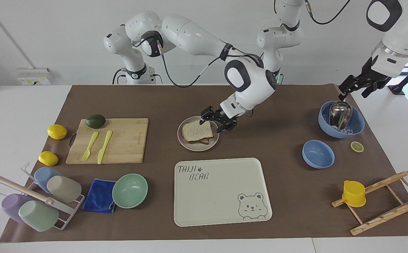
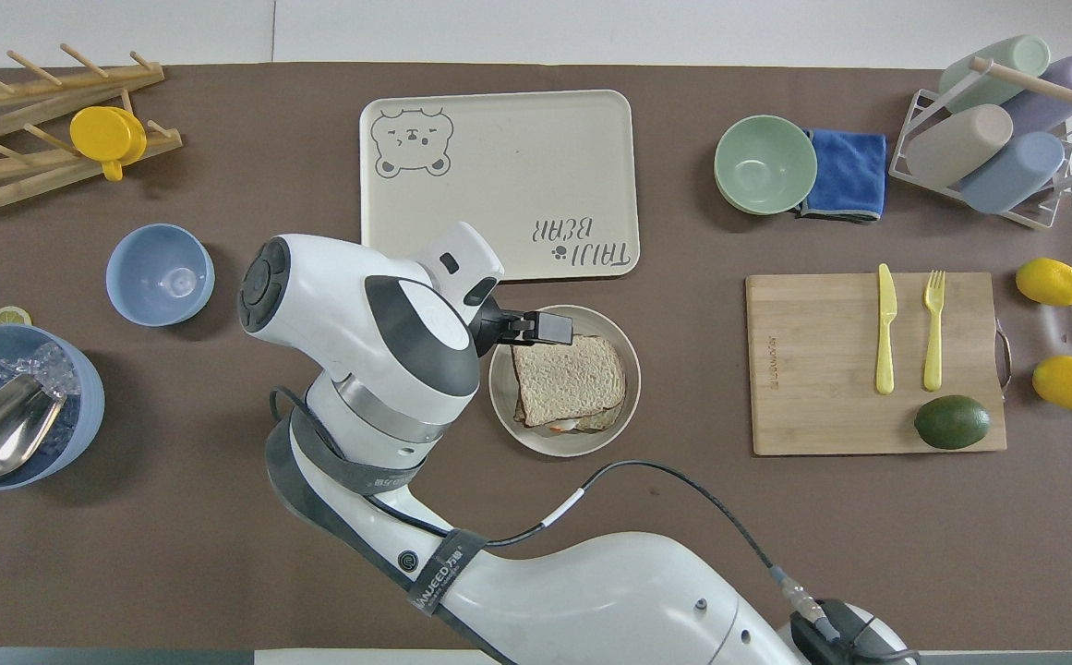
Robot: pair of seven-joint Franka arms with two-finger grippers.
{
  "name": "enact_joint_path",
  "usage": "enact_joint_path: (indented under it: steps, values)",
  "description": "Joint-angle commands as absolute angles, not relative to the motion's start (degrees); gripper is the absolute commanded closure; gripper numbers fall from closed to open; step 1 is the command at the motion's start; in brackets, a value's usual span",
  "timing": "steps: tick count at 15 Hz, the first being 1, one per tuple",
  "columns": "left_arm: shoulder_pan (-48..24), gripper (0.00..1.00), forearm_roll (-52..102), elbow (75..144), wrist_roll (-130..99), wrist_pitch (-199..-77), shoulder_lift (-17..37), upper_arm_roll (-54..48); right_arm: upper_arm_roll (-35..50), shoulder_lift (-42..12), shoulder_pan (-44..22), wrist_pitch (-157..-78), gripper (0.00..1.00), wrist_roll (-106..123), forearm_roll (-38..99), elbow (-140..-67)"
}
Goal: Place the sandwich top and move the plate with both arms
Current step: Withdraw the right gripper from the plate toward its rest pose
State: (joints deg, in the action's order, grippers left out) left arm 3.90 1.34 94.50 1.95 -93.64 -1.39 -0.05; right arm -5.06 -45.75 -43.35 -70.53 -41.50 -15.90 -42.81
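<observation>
On one plate [image 1: 182, 141] lie two bread slices — sandwich top [image 1: 196, 130] uppermost — right claw [image 1: 216, 119] spread open above, empty.

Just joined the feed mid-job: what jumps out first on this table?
The right arm's end effector hangs open just above the plate at mid-table, with the sandwich top lying on the stack there. The cream bear tray sits farther from the robots than the plate. The left end effector waits over the blue ice bowl at the left arm's end.
</observation>
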Motion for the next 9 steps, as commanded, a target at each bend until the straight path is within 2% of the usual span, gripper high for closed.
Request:
enact_joint_path:
  steps: [1, 3, 6, 9]
  values:
    - [0.5, 0.00, 3.2, 102.3, 0.3, -99.0, -5.1, -0.1, -4.0, -37.7, -32.1, -71.5, 0.00, -32.2, -7.1, -46.3]
    - [-2.9, 0.00, 5.3, 103.7, -2.4, -101.1, -4.6, -0.2, -4.0, -33.4, -25.3, -69.9, 0.00, -27.7, -3.6, -48.3]
    - [-9.5, 0.00, 7.7, 108.0, -7.4, -106.3, -4.8, -0.2, -4.3, -26.0, -17.3, -67.9, 0.00, -11.8, -3.4, -55.0]
    - [-15.9, 0.00, 10.4, 113.7, -10.6, -114.0, -4.0, -0.1, -4.4, -22.0, -11.4, -67.9, 0.00, -3.2, -3.3, -59.2]
